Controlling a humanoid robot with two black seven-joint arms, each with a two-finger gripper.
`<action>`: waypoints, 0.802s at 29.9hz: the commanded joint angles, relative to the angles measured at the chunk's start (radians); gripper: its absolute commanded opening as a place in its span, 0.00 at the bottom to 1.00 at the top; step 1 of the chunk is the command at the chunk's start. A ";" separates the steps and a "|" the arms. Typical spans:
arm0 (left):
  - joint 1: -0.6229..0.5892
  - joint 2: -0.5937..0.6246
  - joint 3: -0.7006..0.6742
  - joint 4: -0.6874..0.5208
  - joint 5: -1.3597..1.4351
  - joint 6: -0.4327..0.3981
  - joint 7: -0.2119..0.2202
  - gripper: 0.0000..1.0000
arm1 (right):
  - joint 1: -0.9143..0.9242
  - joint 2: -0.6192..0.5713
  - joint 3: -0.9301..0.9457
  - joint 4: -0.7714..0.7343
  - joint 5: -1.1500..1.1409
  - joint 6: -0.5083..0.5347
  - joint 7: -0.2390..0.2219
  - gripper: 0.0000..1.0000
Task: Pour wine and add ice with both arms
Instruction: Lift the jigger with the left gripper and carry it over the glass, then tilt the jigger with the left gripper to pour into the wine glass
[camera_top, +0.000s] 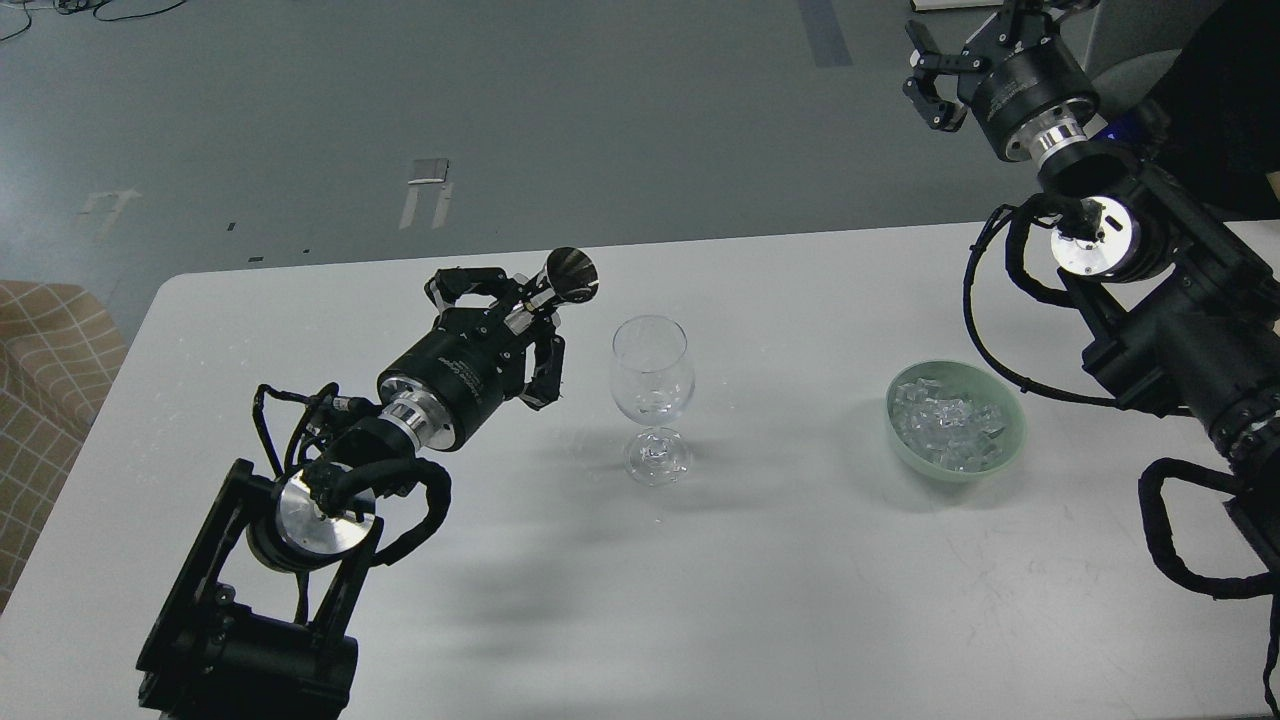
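Note:
A clear stemmed wine glass (652, 385) stands upright in the middle of the white table (780, 580). My left gripper (515, 310) is shut on a small steel measuring cup (570, 277), tilted with its mouth toward the glass, just left of the glass rim and a little behind it. A heap of clear ice cubes (948, 422) lies in a pale green bowl (1005, 455) at the right. My right gripper (945, 65) is raised high beyond the table's far right edge, fingers spread and empty.
A chequered seat (40, 390) stands off the table's left edge. A person in black (1225, 110) sits at the far right behind my right arm. Grey floor lies beyond the table.

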 joint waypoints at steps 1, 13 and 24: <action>0.001 -0.013 0.001 0.001 0.019 -0.002 -0.001 0.00 | 0.000 0.001 0.000 0.000 0.000 0.000 0.000 1.00; -0.001 -0.019 0.003 0.003 0.105 -0.013 -0.006 0.00 | 0.001 0.001 0.000 0.000 0.000 0.000 0.000 1.00; -0.013 -0.039 0.029 -0.013 0.110 -0.011 -0.005 0.00 | 0.003 -0.001 0.000 0.000 0.000 0.000 0.000 1.00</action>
